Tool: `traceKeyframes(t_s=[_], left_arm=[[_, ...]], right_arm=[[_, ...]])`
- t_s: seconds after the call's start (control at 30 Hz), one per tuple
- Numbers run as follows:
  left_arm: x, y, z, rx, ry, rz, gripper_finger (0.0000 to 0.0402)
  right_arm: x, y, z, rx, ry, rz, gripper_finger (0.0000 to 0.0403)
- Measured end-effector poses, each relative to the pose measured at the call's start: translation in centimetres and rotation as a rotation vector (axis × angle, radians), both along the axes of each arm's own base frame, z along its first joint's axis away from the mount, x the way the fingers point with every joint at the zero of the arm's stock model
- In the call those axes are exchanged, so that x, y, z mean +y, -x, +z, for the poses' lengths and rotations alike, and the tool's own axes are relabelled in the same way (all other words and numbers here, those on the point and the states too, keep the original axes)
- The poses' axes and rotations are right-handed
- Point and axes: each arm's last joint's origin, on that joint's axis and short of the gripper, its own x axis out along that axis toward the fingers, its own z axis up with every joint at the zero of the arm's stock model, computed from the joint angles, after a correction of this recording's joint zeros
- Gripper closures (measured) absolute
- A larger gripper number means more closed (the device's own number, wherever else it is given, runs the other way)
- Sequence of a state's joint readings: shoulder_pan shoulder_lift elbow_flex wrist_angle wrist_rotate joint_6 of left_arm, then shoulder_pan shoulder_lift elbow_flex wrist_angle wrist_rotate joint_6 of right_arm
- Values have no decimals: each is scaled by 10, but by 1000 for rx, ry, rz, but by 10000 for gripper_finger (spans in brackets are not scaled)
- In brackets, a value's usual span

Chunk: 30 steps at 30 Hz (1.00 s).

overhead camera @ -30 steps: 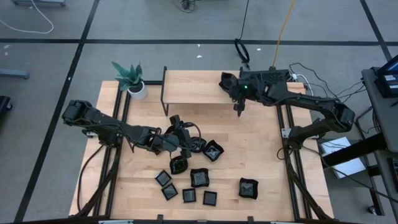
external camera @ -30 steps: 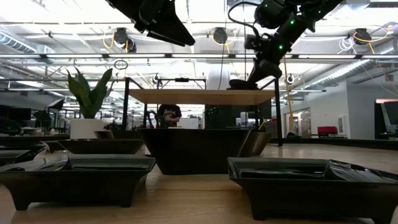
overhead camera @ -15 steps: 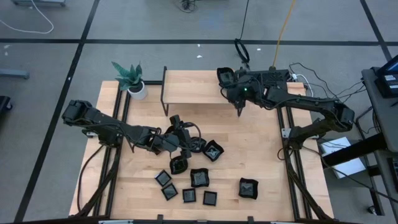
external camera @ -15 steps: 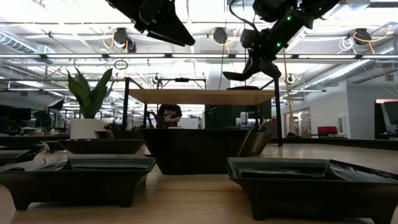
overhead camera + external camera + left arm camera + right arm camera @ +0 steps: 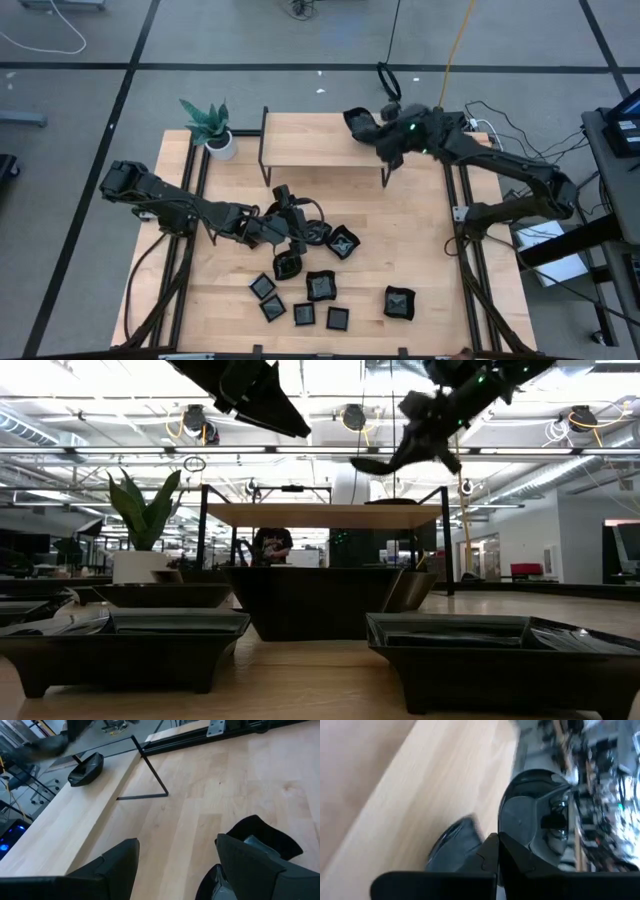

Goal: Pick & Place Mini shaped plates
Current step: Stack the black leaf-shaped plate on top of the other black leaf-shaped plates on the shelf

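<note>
Looks like early days here. The left gripper (image 5: 290,243) sits well above the light wooden desk (image 5: 420,240) around its middle, jaws apart with nothing in them, right by the pile of small glossy black dishes (image 5: 320,285) spread toward 6 o'clock. About nine of them remain down there by my count. Over at 1 o'clock the right gripper (image 5: 362,122) has its jaws clamped on one black dish (image 5: 537,817), held above the raised wooden shelf (image 5: 320,140). One round black dish (image 5: 86,768) already rests on that shelf, so I'd guess most of the job is left.

mini shaped plates (image 5: 322,285) before the shelf (image 5: 320,140), plant (image 5: 208,121) left
</note>
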<state>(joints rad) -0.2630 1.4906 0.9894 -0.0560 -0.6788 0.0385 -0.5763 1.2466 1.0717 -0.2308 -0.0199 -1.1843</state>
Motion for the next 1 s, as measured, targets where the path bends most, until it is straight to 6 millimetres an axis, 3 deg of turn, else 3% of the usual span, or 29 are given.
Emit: traceKeyframes(t_s=[0.2,0.5,0.77,1.0], left_arm=[[0,0,0,0,7,-12,133],[-1,-1,1,-12,12,-16,133],[-3,0,1,-12,19,-27,133],[-3,0,1,-11,16,-28,133]], right_arm=[[-16,22,43,-149,-238,160,403],[-32,43,21,42,-338,94,403],[-33,29,-6,87,-338,144,403],[-31,28,-16,101,-347,148,403]])
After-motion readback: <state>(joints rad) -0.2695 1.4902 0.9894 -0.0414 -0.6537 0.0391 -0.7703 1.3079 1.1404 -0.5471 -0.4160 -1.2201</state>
